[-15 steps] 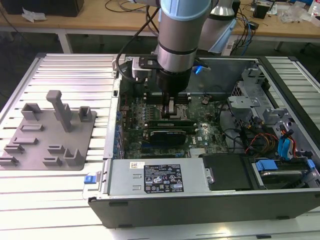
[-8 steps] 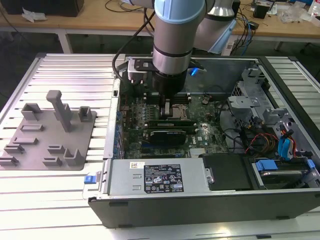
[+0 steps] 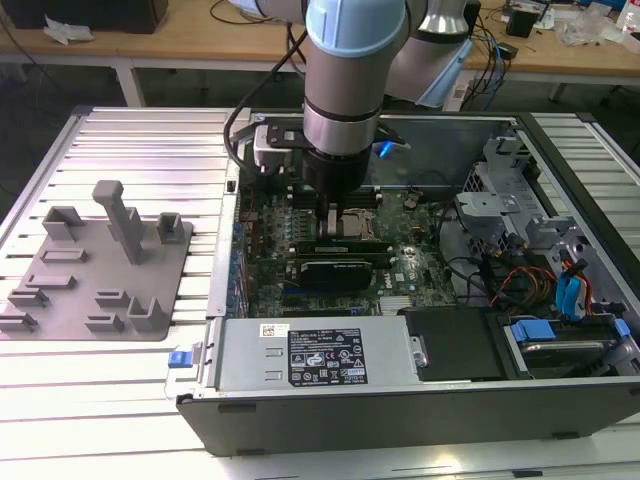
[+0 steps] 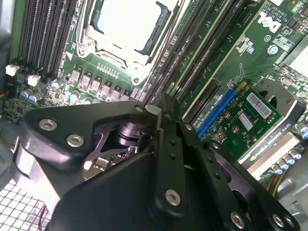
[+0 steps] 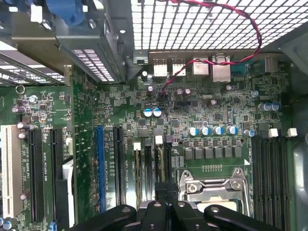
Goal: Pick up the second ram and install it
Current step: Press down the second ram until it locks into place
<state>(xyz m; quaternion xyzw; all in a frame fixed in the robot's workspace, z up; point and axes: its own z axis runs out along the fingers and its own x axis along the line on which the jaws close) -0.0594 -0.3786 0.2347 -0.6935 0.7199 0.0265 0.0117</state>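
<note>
My gripper (image 3: 330, 228) reaches down into the open computer case (image 3: 400, 410), onto the memory slots beside the processor socket (image 3: 353, 222). The second ram (image 3: 345, 244) is a thin dark-green stick standing in a slot directly under the fingertips. In the first wrist view the gripper (image 5: 161, 199) is drawn together over the second ram (image 5: 159, 166), which runs away from it to a white latch (image 5: 159, 140), with the socket (image 5: 214, 187) alongside. The second wrist view has the gripper (image 4: 153, 111) from behind, its linkage folded in, near the socket (image 4: 127, 24). The contact point is hidden.
A black expansion card (image 3: 340, 268) lies just in front of the slots. The power supply (image 3: 320, 355) and drive bays (image 3: 560, 320) fill the case's near side. A grey fixture (image 3: 100, 265) with upright blocks sits on the ribbed table at the exterior view's left.
</note>
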